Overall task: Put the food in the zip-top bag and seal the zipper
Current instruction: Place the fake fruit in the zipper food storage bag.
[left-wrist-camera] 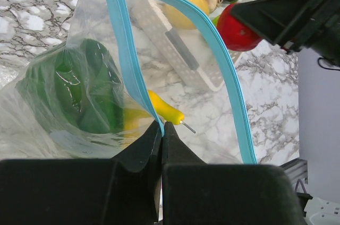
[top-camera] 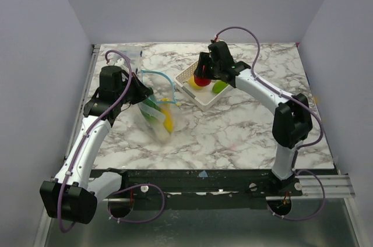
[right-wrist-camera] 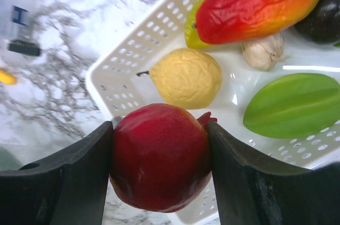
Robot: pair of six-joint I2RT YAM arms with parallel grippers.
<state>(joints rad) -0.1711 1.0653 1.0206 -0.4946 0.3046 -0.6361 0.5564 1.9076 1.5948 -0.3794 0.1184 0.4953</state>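
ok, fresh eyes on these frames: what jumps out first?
The red fruit clamped in the right gripper, over the edge of the white basket toward the table's back. Then the left gripper, shut on the zipper, holds the zip-top bag open at left, with green and yellow food already inside.

On your table (top-camera: pixel 245 136), the bag (top-camera: pixel 152 113) lies left of the basket (top-camera: pixel 205 99), food (top-camera: pixel 166 120) inside it, its rim in your left gripper (left-wrist-camera: pixel 162 129); your right gripper (right-wrist-camera: pixel 159 129) holds a fruit (right-wrist-camera: pixel 159 161) over the basket, where more food lies.
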